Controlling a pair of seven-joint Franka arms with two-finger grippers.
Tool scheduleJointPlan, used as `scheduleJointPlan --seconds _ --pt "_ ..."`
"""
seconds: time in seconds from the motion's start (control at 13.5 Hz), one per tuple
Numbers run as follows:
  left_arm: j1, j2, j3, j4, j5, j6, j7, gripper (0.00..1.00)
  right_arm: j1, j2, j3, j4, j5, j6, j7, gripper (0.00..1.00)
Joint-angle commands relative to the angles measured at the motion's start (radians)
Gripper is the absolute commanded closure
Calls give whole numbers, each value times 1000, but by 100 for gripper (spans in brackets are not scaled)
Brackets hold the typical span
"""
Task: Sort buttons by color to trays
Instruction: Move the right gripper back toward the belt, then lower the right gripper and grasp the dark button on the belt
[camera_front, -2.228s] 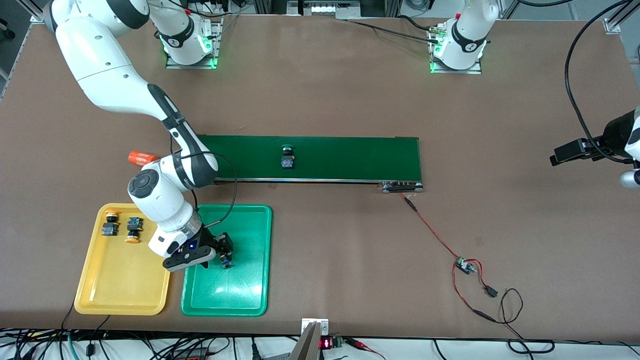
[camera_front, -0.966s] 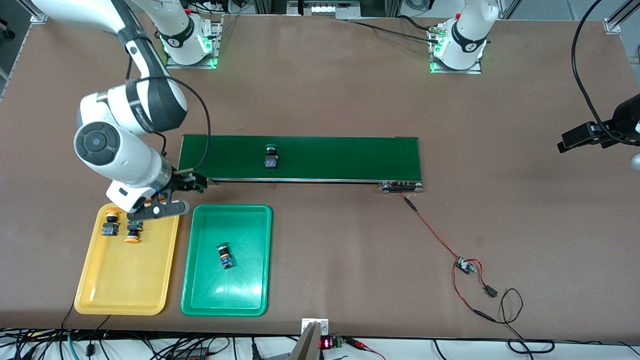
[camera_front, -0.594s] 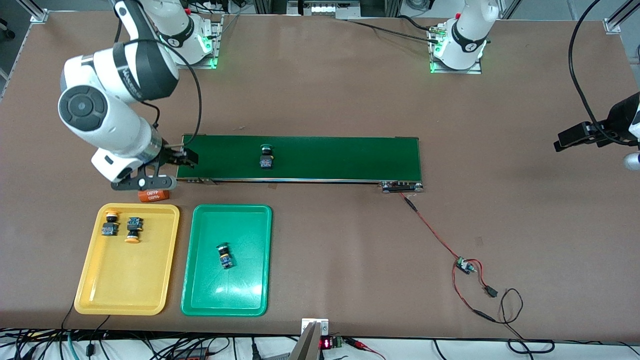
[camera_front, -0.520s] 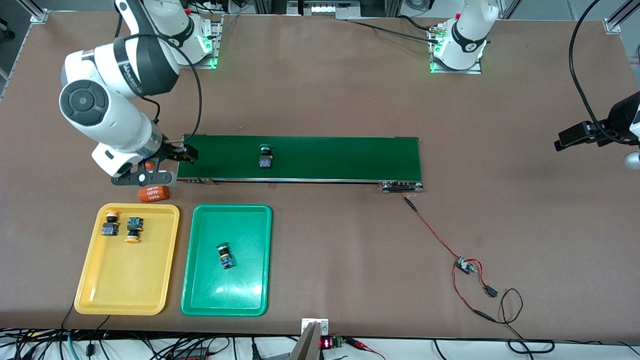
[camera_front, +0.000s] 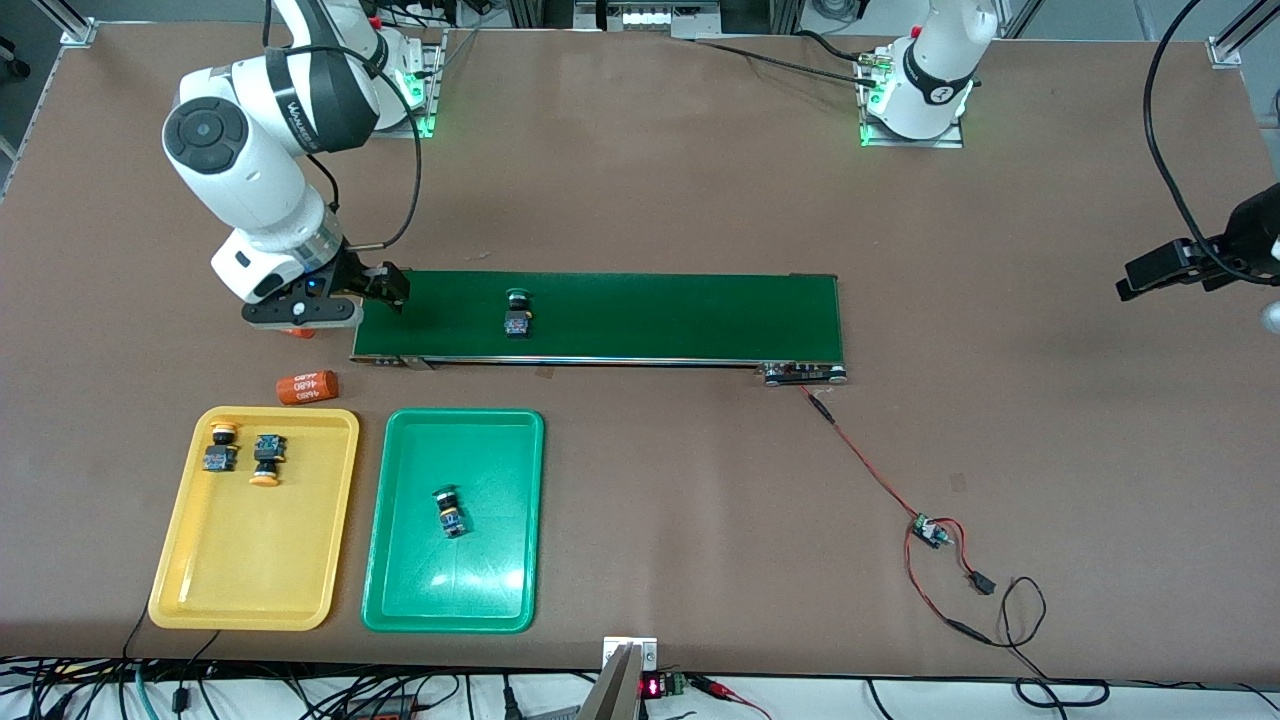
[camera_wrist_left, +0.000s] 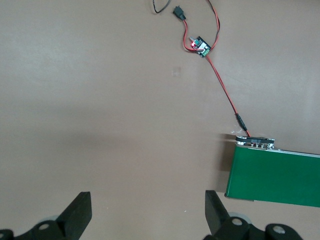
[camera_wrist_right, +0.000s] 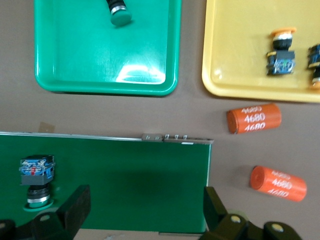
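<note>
A green-capped button lies on the dark-green conveyor belt. My right gripper hangs open and empty over the belt's end toward the right arm, apart from that button. Another green button lies in the green tray. Two yellow-capped buttons lie in the yellow tray. My left gripper waits open over bare table, off the left arm's end of the belt.
Two orange cylinders marked 4680 lie on the table, one between belt and yellow tray, the other half hidden under my right hand. A red wire runs from the belt's end to a small board.
My right arm has swung from above the green tray to the belt's end. The green button on the belt has drifted toward the right arm's end. The left arm has hardly moved.
</note>
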Motion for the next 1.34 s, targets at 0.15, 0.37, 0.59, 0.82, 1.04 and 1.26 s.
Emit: scheduleJointPlan --seconds 0.15,0.37,0.59,0.82,1.04,1.26 --pt "29 -27 4 -20 2 36 17 0 -27 -65 94 -79 36 23 130 0" --pt "32 -24 1 -20 5 33 20 0 -27 -46 131 -93 30 18 205 0" --pt "32 -22 -2 -18 5 59 20 0 -21 -6 137 -90 18 29 198 0" --pt "29 -10 -3 -20 4 71 20 0 -21 38 143 -90 -14 55 204 0" --pt "27 -9 -6 -20 7 62 17 0 -23 83 143 -89 -17 108 206 0" --pt "29 -9 -5 -20 8 62 15 0 -24 129 143 -87 -27 164 209 0"
